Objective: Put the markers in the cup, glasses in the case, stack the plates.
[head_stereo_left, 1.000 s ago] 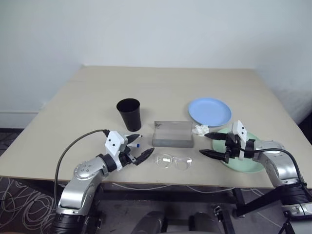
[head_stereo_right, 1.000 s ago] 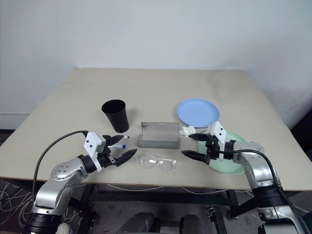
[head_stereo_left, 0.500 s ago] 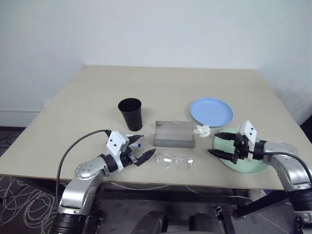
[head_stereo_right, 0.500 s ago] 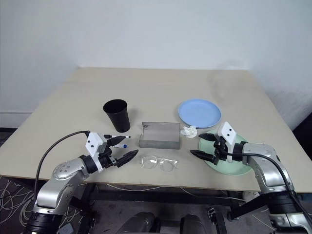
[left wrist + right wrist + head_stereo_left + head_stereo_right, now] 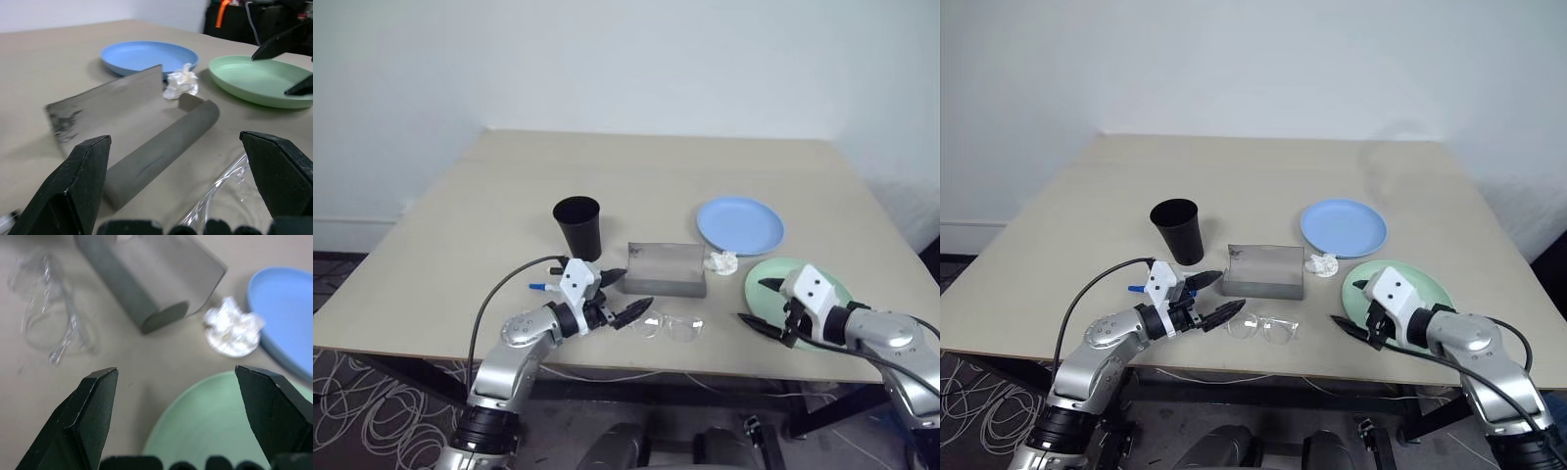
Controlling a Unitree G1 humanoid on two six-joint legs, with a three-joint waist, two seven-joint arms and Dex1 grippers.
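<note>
I take the case as my landmark; it stands open on the worktop, its long axis running left to right. The glasses lie just in front of it, toward me, their long axis parallel to it. My left gripper hovers at the case's left end, jaws spread wide and empty, pointing toward the glasses, which lie just to its right; I judge this arm the nearer one for lifting them. My right gripper hangs over the near edge of the mint green plate, right of the case, jaws spread and empty. The light blue plate sits behind and right of the case; a crumpled white scrap lies at the case's right end; the black cup stands behind its left end; a marker's blue cap shows left of it. Nothing blocks the glasses.
</note>
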